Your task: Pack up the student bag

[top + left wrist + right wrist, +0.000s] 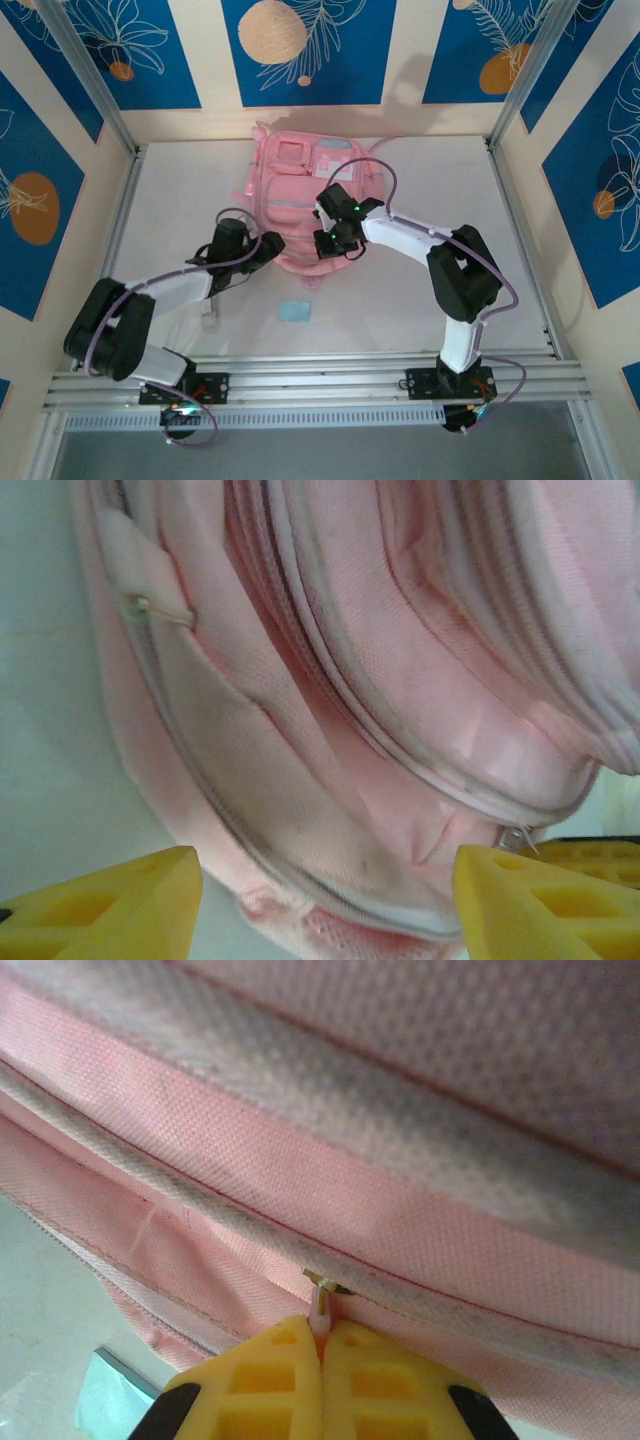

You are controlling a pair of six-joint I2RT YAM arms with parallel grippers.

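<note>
The student bag (300,175), pink with grey stripes, lies flat at the back middle of the table. My left gripper (268,250) is at its near left edge. In the left wrist view that gripper (325,880) stands open, its yellow fingers either side of the bag's (330,680) lower rim, with nothing between them. My right gripper (328,245) is over the bag's near right part. In the right wrist view it (322,1330) is shut on a small pink zipper pull (319,1305) on the bag's (400,1190) zip line.
A small light blue flat piece (295,311) lies on the white table in front of the bag, and its corner (110,1390) shows left of the fingers in the right wrist view. A small white object (209,318) lies by the left arm. Metal frame posts and patterned walls border the table (420,300).
</note>
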